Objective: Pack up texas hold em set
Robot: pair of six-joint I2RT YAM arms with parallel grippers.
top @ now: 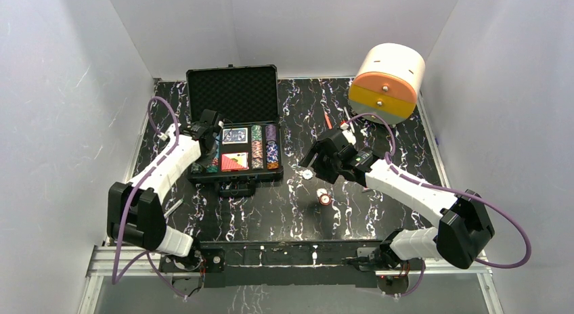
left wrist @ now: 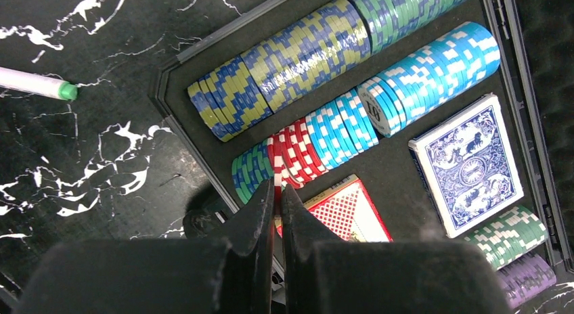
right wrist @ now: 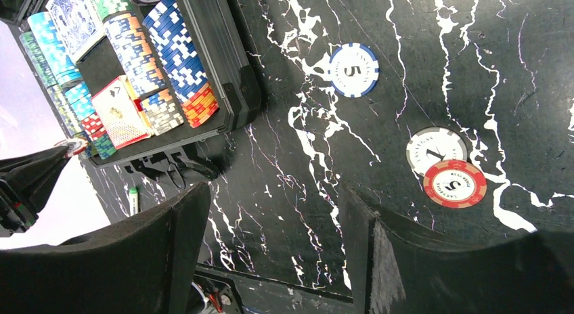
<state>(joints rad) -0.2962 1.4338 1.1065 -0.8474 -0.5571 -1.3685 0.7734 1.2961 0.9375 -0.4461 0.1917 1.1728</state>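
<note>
Clearly, besides a red-white chip in the left fingers, three loose chips are not yet packed: a red chip (right wrist: 454,183) and a grey-white chip (right wrist: 436,150) that touch each other, and a blue-white chip (right wrist: 352,70) a little apart from them. All three lie flat, face up, on the desk (top: 298,216), to the right of the case (top: 279,135). Being round, they have no long axis of their own.

The case stands open, with its lid (top: 233,91) upright at the far side and its handle (top: 237,189) toward the arms. Its long axis runs left to right. The chip rows (top: 257,146) inside run from near to far, with the chips standing on edge. So I judge that a flat chip must be turned on its edge before it fits in a row.

The right fingers (right wrist: 169,250) are released, with nothing between them, and hang above the desk. The blue-white chip lies ahead of them, and the touching pair lies ahead and off to one side. The right arm is much the nearer one to these chips.

The left fingers (left wrist: 260,216) are clenched over the case, with their tips at the red chips of a row. They pinch a red-white one.
</note>
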